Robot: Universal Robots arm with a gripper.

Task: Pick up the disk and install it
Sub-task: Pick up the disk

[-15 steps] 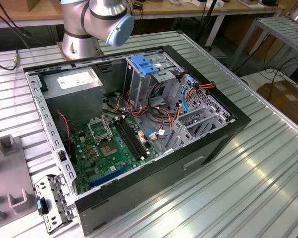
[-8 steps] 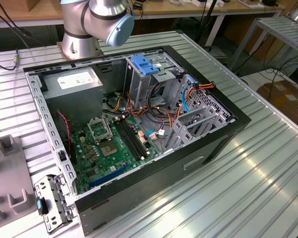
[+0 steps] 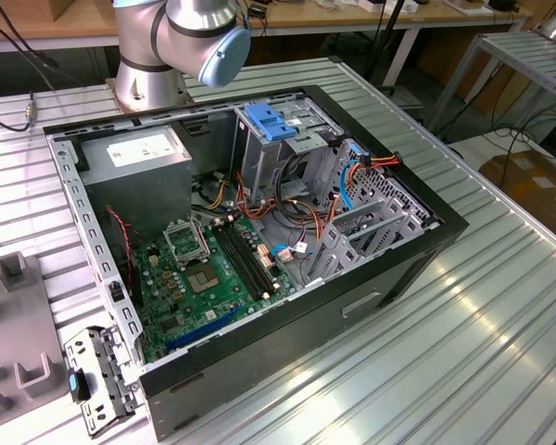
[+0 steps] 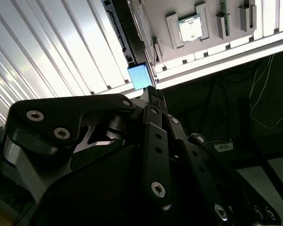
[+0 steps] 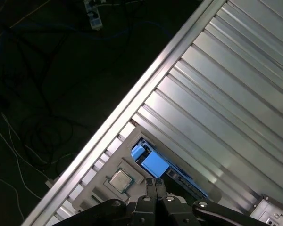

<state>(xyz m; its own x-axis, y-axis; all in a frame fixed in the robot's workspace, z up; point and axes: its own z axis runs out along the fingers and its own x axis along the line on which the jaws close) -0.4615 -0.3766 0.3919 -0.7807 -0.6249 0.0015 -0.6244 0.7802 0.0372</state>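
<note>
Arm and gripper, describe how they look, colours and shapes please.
The arm is silver-grey metal with rounded joints, one closed by a light blue cap. The gripper is black: flat linkage bars pinned with silver screws, narrowing to slim fingers.

Power-supply label (image 3: 141, 148) seemingly illegible.

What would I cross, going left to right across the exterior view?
Grey fixture tray → loose metal bracket → motherboard → grey metal cage → brown cardboard box.
</note>
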